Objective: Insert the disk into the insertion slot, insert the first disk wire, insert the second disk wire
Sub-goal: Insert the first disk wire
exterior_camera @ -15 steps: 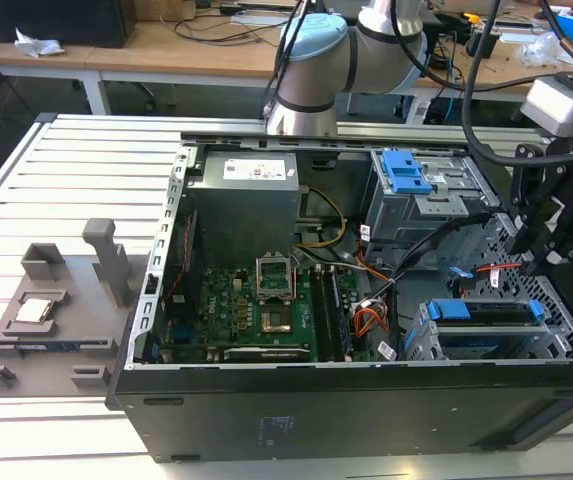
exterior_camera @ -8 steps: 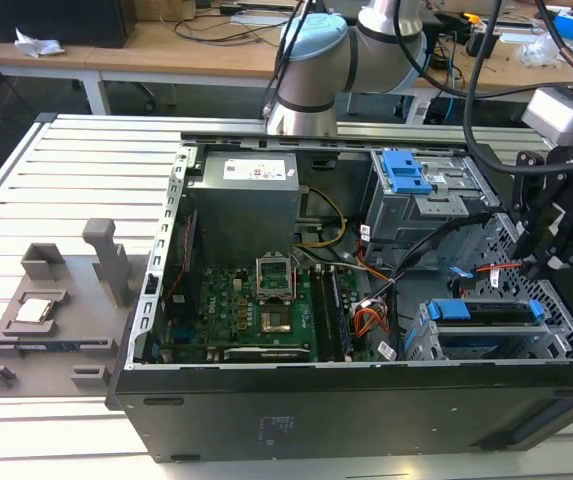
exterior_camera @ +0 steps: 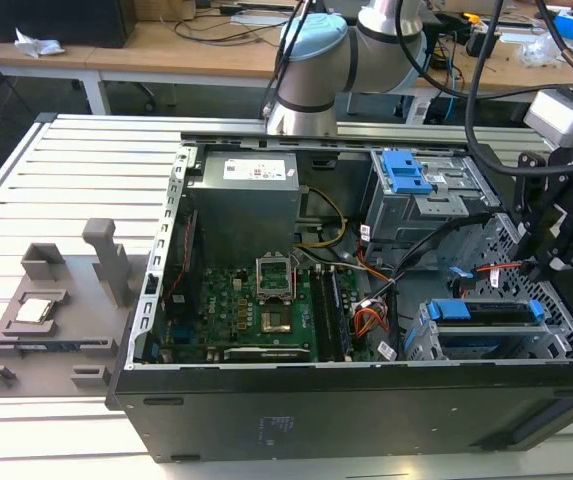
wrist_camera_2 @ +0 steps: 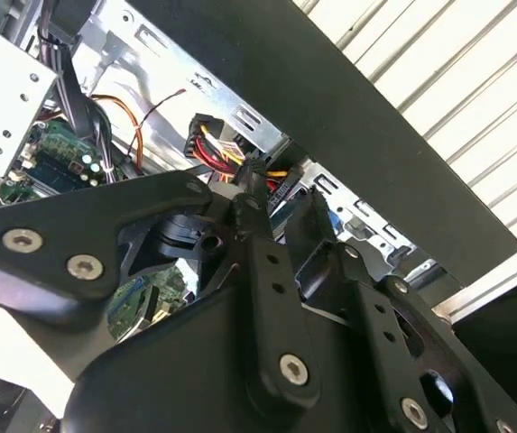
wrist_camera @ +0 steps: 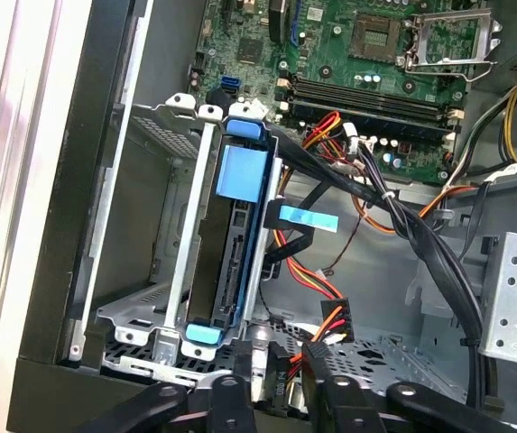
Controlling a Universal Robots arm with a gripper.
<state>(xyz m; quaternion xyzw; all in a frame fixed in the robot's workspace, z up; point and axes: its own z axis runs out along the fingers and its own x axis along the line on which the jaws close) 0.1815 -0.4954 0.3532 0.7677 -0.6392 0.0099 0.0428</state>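
Toward the exterior view's near right, the disk (exterior_camera: 486, 318) sits in the insertion slot (exterior_camera: 418, 345) (caddy flush, so seemingly seated). Further right hovers the gripper (wrist_camera: 281, 390), fingers (wrist_camera: 229, 399) narrowly parted and empty, just beside a loose power connector (wrist_camera: 335, 322).

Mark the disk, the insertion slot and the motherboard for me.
disk (wrist_camera: 234, 257), first wrist view, dark exposed edge inside its blue frame.
insertion slot (wrist_camera: 145, 216), first wrist view, grey sheet-metal cage wall.
motherboard (exterior_camera: 231, 300), exterior view, green board surface.
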